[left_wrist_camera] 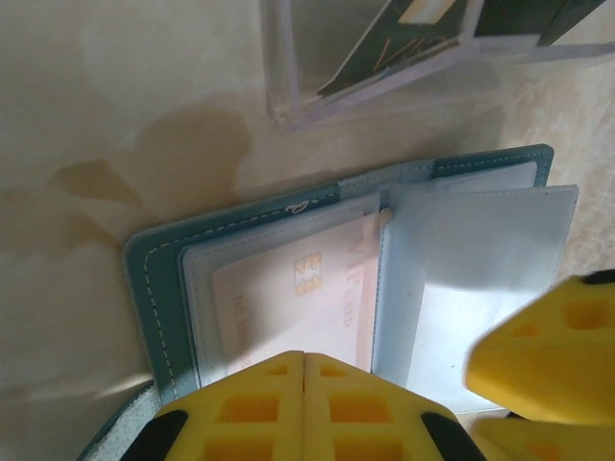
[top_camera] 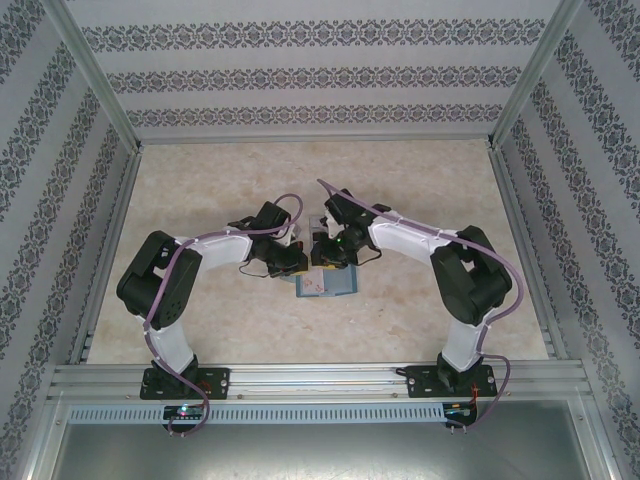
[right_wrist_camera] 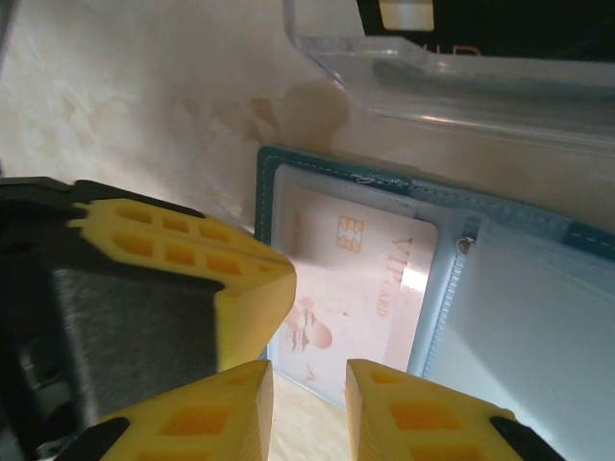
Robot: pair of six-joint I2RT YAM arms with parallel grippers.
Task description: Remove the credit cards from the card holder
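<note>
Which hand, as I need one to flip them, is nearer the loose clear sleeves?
Right. The right hand is by the sleeves' edge; the shut left hand sits over the chip card on the other page.

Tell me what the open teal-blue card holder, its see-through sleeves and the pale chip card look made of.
Teal-blue card holder: likely faux leather, matte, pale stitching along its edge. See-through sleeves: soft plastic, slightly frosted, catching light. Pale chip card: probably rigid plastic, smooth, with a metallic gold chip.
</note>
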